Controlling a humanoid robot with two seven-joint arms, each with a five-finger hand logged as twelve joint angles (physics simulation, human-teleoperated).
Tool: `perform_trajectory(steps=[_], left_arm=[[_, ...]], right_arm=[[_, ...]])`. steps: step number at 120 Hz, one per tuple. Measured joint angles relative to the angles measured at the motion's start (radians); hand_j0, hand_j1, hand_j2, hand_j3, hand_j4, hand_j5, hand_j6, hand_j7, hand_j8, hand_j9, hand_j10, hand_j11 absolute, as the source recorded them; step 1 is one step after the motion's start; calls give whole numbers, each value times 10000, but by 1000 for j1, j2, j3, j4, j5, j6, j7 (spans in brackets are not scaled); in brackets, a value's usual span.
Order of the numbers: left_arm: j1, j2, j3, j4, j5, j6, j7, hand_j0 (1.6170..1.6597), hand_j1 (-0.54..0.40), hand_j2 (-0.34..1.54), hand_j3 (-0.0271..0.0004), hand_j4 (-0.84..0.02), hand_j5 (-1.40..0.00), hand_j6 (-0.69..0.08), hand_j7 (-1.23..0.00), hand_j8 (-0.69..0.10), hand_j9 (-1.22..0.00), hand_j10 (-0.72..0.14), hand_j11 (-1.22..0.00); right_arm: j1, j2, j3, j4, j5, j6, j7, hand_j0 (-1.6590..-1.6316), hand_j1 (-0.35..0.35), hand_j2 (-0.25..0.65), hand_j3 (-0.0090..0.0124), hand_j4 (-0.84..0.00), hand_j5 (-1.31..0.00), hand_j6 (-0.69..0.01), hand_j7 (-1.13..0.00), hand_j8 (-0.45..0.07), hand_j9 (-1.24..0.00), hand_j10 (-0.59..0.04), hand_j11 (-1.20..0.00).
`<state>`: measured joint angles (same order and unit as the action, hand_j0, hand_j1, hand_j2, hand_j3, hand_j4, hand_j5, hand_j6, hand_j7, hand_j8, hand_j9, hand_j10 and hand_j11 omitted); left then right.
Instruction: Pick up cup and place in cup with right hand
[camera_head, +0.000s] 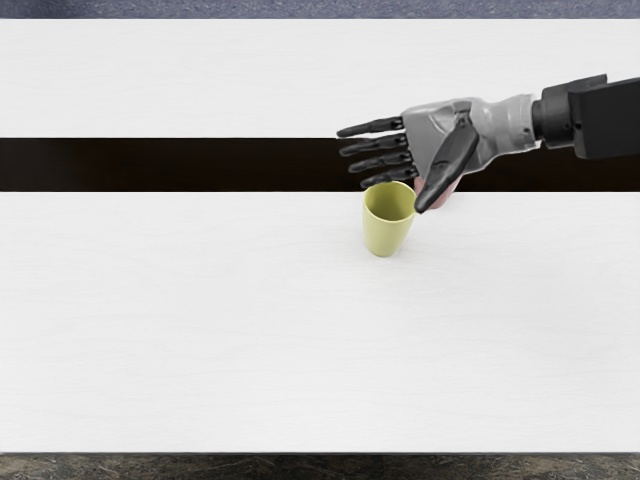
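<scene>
A pale yellow-green, tapered cup with a smooth, matte look (384, 232) stands upright on the white table (200, 320), right of the head view's centre line and a little above mid-height. Its round mouth faces up, and its long axis rises from the tabletop, running nearly straight up the view with a very slight lean to the right. The wall narrows from a thin, lighter rim down to a smaller rounded base; the inside is a deeper olive.

Just to its right is a dusty-pink, smooth-sided thing (447, 194), mostly hidden under the thumb and palm. It is probably the second cup, though too little shows to tell which way it points.

The right hand (430, 136) reaches in above both, its four black, jointed fingers straight and slightly fanned towards the left, the thumb angled down and left across the pink thing, its tip close by the yellow-green rim. The fingers are wide apart from the thumb and grip nothing. The palm is grey and hard-looking, on a blocky black forearm (607, 118).

The tabletop has a faint, fine grain. A flat, near-black band (150, 165) crosses behind the yellow-green cup; a mottled brown, stone-like strip (300, 467) edges the bottom and a speckled blue-grey one (300, 8) the top.
</scene>
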<state>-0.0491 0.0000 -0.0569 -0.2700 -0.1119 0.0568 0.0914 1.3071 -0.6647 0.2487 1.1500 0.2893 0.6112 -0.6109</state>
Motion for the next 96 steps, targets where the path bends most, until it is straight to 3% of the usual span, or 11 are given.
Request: perform_trajectory(steps=[18,31,45,55,79,96], left_arm=[[0,0,0,0,0,0,0,16581,3444,7,0,-38,-50,-38,-50,-38,-50,-38,-50],[0,0,0,0,0,0,0,16581,3444,7,0,-38,-50,-38,-50,-38,-50,-38,-50],[0,0,0,0,0,0,0,16581,3444,7,0,-39,-50,-38,-50,-38,-50,-38,-50],[0,0,0,0,0,0,0,16581,3444,7,0,-38,-50,-38,-50,-38,-50,-38,-50],[0,0,0,0,0,0,0,16581,3444,6,0,-38,-50,-38,-50,-38,-50,-38,-50],[0,0,0,0,0,0,0,16581,3444,6,0,-38,-50,-38,-50,-38,-50,-38,-50]], right_arm=[[9,-8,3,4,-34,0,0,-16581,-3290,-36,0,-157,-215,-151,-217,-154,-216,-158,-216],[77,16,-5,-17,-211,-33,0,-16581,-3281,-36,0,-168,-226,-163,-227,-165,-226,-168,-226],[166,64,-127,0,-440,-295,0,-16581,-3276,-37,0,-178,-233,-176,-234,-176,-233,-177,-233],[231,104,-227,22,-525,-406,0,-16581,-3274,-38,0,-187,-237,-187,-236,-186,-236,-185,-236],[374,179,-433,77,-582,-481,0,-16581,-3274,-36,0,-196,-239,-201,-237,-197,-238,-192,-238],[424,232,-486,146,-585,-494,0,-16581,-3283,-33,0,-191,-230,-199,-228,-193,-229,-187,-229]])
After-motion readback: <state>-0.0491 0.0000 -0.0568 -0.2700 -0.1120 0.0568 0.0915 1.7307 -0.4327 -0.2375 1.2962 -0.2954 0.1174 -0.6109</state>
